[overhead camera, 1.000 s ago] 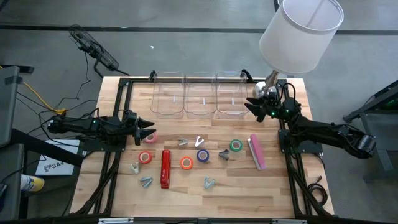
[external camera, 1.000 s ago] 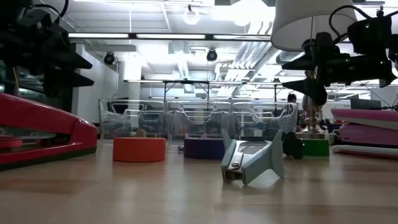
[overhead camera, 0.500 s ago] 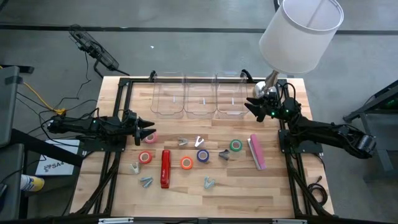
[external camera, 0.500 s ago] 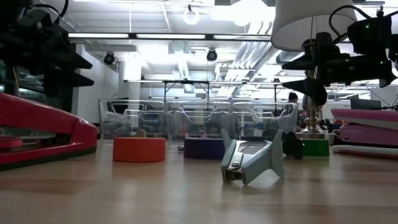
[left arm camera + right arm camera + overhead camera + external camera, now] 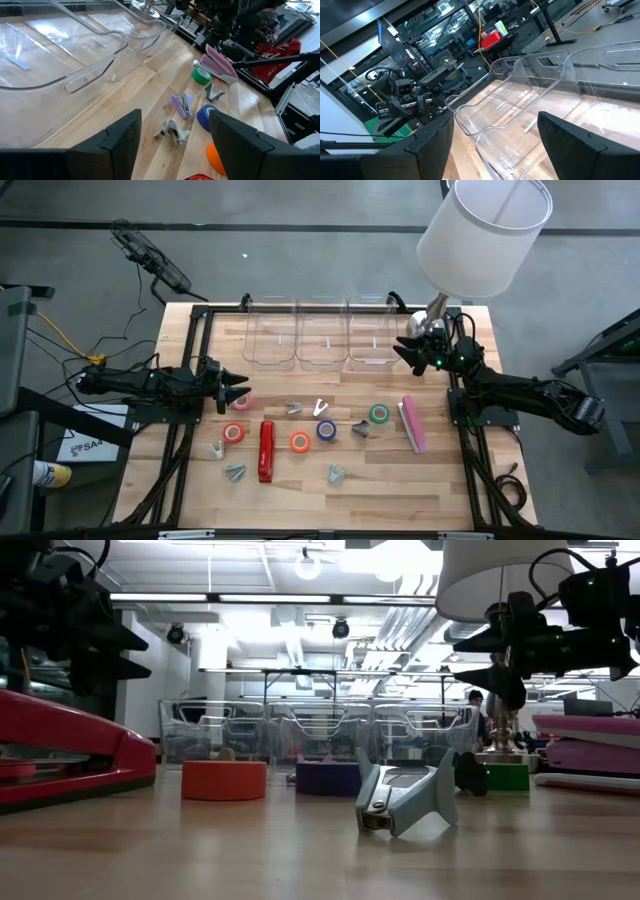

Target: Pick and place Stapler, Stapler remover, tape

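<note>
Though flat, red stapler [image 5: 266,450] near-to-far lengthwise

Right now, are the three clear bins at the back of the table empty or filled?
Empty. In the high view the three clear bins show only bare bottoms, and the right wrist view shows nothing inside them either.

Grey concrete floor [image 5: 300,240], white lampshade [image 5: 484,235], bright ceiling lights [image 5: 307,565], 1 distant person [image 5: 478,710].

Staplers [image 5: 266,450], removers [image 5: 335,474], tapes [image 5: 300,442] flat, scattered.
</note>
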{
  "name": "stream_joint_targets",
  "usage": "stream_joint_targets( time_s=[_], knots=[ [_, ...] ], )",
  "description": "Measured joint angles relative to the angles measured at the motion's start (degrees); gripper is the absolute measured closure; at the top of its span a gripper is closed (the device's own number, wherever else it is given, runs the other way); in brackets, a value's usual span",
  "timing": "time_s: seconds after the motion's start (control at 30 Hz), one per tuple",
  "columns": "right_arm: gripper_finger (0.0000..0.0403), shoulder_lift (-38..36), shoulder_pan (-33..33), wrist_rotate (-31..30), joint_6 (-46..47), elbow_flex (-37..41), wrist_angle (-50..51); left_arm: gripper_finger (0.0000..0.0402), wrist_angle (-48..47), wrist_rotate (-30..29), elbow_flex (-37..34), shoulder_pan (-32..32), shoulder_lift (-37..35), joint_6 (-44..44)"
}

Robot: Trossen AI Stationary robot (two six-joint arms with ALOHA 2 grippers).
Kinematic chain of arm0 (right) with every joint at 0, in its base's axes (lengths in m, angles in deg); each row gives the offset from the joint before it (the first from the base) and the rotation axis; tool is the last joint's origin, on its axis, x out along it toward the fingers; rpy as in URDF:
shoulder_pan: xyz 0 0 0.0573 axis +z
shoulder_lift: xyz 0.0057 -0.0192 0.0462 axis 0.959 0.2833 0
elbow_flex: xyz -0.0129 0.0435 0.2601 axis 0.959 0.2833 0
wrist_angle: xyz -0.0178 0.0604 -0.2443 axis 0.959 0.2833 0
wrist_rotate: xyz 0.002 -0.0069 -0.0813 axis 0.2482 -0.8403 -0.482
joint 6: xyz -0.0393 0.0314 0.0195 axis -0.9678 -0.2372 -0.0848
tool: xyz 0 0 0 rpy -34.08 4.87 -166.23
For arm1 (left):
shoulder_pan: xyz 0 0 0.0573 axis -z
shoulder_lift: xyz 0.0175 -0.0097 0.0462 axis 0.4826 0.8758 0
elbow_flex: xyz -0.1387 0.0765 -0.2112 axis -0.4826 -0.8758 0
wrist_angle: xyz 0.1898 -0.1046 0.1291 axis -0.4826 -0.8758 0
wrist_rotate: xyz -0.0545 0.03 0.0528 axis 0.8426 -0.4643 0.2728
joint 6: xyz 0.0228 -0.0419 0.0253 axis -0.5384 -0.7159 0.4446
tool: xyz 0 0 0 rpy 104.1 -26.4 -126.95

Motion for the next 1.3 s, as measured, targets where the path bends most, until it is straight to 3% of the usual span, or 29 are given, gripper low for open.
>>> stream_joint_targets(
  time_s=[0.37, 0.87, 1.3],
  knots=[
    [0.0124, 0.0, 0.0, -3.6, 4.3, 0.0, 0.0, 0.0172, 0.0, 0.0, 0.0, 0.0, 0.0, 0.0],
    [0.0124, 0.0, 0.0, 8.3, 23.3, -0.2, 2.4, 0.0172, 0.0, 0.0, 0.0, 0.0, 0.0, 0.0],
    [0.0124, 0.0, 6.2, 7.2, 21.8, -12.4, 23.2, 0.0172, 0.0, 0.0, 0.0, 0.0, 0.0, 0.0]
  ],
)
